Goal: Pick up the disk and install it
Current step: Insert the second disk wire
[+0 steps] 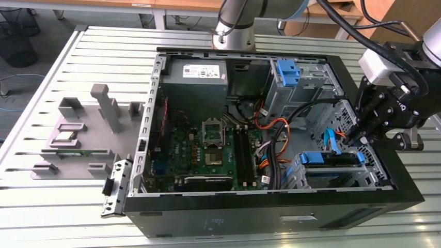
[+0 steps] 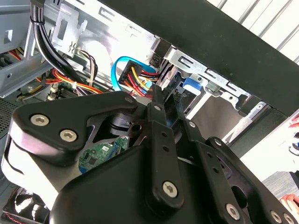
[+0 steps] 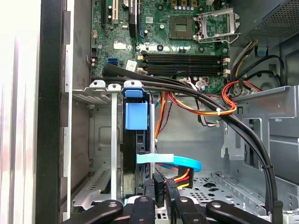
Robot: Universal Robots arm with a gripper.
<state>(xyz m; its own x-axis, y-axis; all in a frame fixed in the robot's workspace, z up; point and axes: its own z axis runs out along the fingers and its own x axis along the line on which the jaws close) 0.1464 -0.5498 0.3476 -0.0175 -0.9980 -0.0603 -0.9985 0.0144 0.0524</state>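
The disk (image 1: 333, 159) sits in the drive cage at the lower right of the exterior view, inside the open computer case (image 1: 276, 206), its blue bracket (image 3: 137, 115) flush with the cage's metal rails (image 3: 113, 140). That seating suggests it is already slid into its bay rather than waiting to be picked up. In the first wrist view it stands on edge at the centre-left of the frame, with a light blue data cable (image 3: 173, 161) and a bundle of red, yellow and black power wires (image 3: 182, 176) reaching its rear end.

The gripper (image 1: 368, 138) hangs just over the case's right wall in the exterior view, right beside the disk's cable end. Its fingers (image 3: 159, 189) are drawn close together around the connector area, likely to press or seat a plug, though whether they actually clamp anything I cannot tell.
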